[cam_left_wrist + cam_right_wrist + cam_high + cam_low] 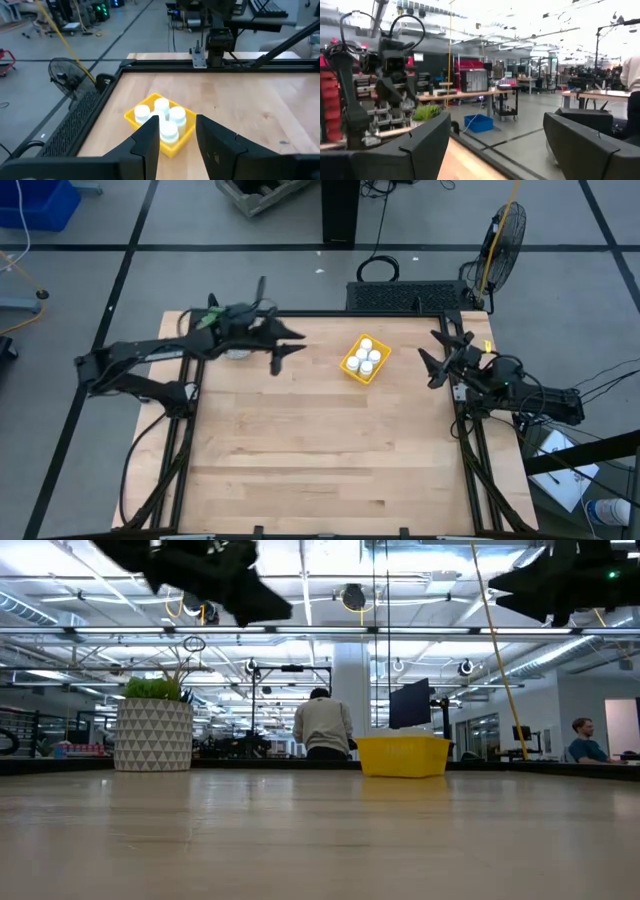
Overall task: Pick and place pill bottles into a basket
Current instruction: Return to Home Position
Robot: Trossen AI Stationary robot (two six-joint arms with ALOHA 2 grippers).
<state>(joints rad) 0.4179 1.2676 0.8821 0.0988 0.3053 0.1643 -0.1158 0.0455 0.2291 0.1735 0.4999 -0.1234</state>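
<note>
The yellow basket (352, 370) stands on the table's far middle, right of centre, and holds several white pill bottles (366, 357) upright. It also shows in the low view (403, 756) and the left wrist view (134, 118), bottles (169, 120) inside. My left gripper (289, 348) hovers partly shut and empty to the basket's left, above the table, pointing at it; its fingers (149, 142) frame the basket. My right gripper (434, 356) hovers open and empty to the basket's right, near the table's right edge; its gap (495, 145) is wide.
A white patterned pot with a green plant (153, 735) stands at the far left, under my left arm (236, 352). A fan (505, 235) stands beyond the far right corner. People (322, 725) sit in the room behind. Bare wood (320, 450) covers the near half.
</note>
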